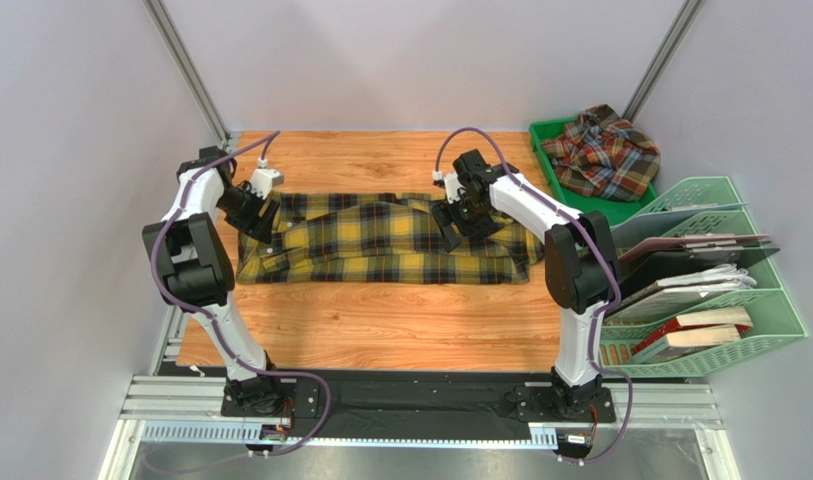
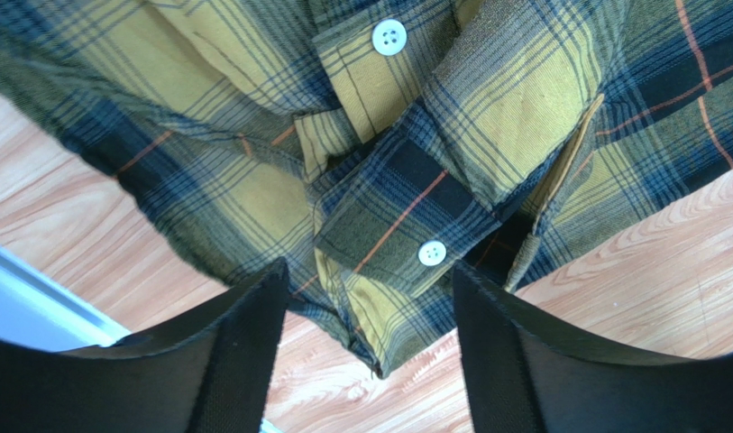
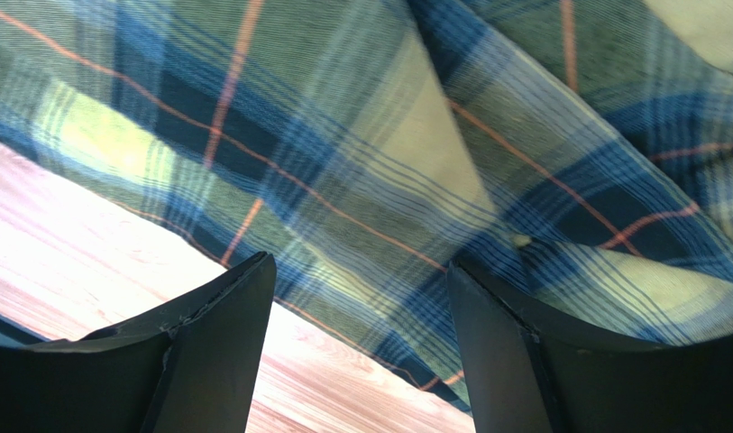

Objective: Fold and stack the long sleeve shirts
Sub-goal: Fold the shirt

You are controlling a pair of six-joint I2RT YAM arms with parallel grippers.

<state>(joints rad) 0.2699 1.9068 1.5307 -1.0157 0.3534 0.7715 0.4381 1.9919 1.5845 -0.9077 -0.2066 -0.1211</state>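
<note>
The left gripper (image 2: pixel 368 266) and right gripper (image 3: pixel 361 262) hang with fingers apart over the yellow and black check flannel shirt (image 1: pixel 380 245), which is spread across the far half of the wooden table (image 1: pixel 380 330). I'd pinch both layers evenly at the cloth edge. There is bare wood on the near side. The left table edge and the green plastic tray (image 1: pixel 580 205) crowd the sides.

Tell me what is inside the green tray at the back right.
A crumpled rust-red plaid shirt lies in the green tray, overlapping its rim. The tray floor is partly covered, so anything beneath the shirt cannot be seen.
</note>
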